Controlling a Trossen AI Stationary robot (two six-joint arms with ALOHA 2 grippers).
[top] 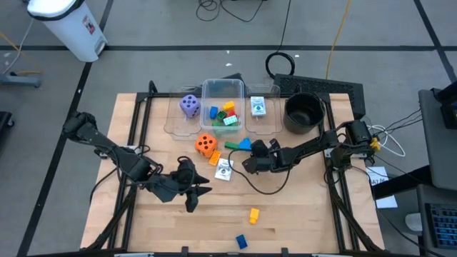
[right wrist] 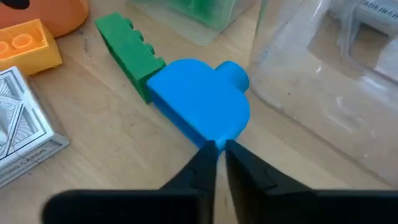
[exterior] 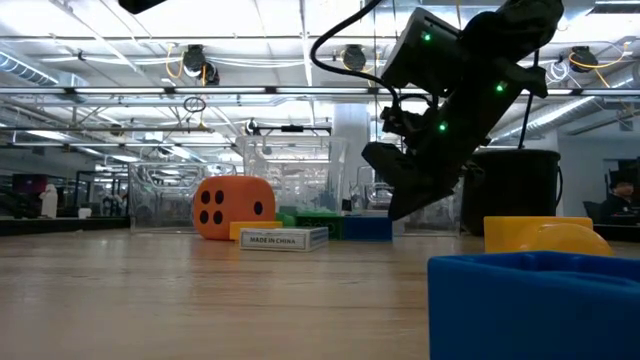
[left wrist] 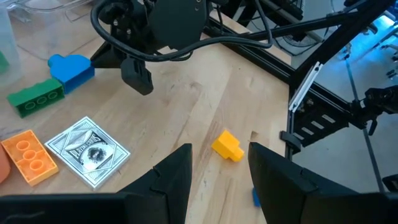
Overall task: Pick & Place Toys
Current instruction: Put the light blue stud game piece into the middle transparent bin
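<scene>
Pinching status, right gripper (right wrist: 219,151): jaws nearly together at the blue block's (right wrist: 199,102) edge.
Left gripper (left wrist: 219,169): jaws spread, empty, above bench (top: 300,214).

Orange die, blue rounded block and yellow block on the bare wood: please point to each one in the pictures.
orange die (top: 206,145), high view, on its dotted top face.
blue rounded block (right wrist: 200,106), right wrist view, on its broad top.
yellow block (left wrist: 227,145), left wrist view, on its upper face.

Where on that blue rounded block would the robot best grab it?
Probably across the blue rounded block's upright sides, coming from the open table side, since the green brick touches its far side. The right pincer sits there, nearly closed.
</scene>
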